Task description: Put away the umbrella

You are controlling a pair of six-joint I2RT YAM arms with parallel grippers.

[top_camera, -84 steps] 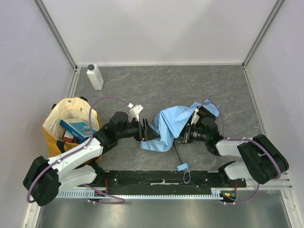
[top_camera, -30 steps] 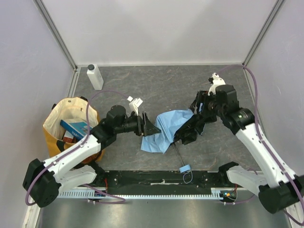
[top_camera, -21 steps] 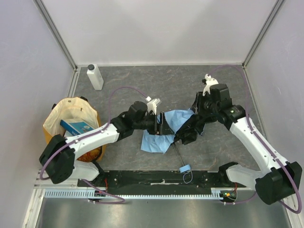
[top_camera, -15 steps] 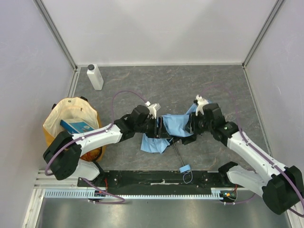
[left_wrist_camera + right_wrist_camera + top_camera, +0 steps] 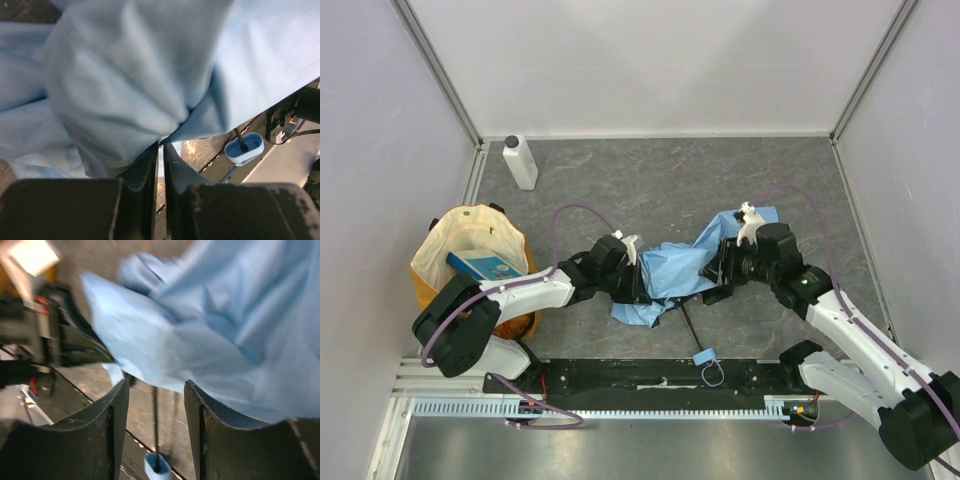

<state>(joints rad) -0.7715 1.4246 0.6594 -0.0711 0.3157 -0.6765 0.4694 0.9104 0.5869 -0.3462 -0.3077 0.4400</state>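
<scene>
The umbrella [image 5: 685, 268] lies crumpled on the grey table, light blue fabric with a black shaft [image 5: 690, 328] running toward the near edge to a blue handle [image 5: 705, 357]. My left gripper [image 5: 645, 285] is at the fabric's left edge. In the left wrist view its jaws [image 5: 161, 146] stand nearly together, with the bunched fabric [image 5: 135, 75] pinched at their tips and the handle [image 5: 244, 148] beyond. My right gripper [image 5: 718, 278] is at the fabric's right side. In the blurred right wrist view it [image 5: 156, 384] is open below the fabric [image 5: 200, 330], with the shaft [image 5: 154, 425] in line beyond the gap.
A yellow-and-cream tote bag [image 5: 435, 250] with a blue box [image 5: 485, 268] inside stands at the left. A white bottle [image 5: 520, 162] is at the back left corner. A black rail [image 5: 620, 378] runs along the near edge. Walls close in the table on three sides.
My left gripper came down to the fabric's edge and shut on it. My right arm came down and in from the back right, and the fabric now spreads farther to the right.
</scene>
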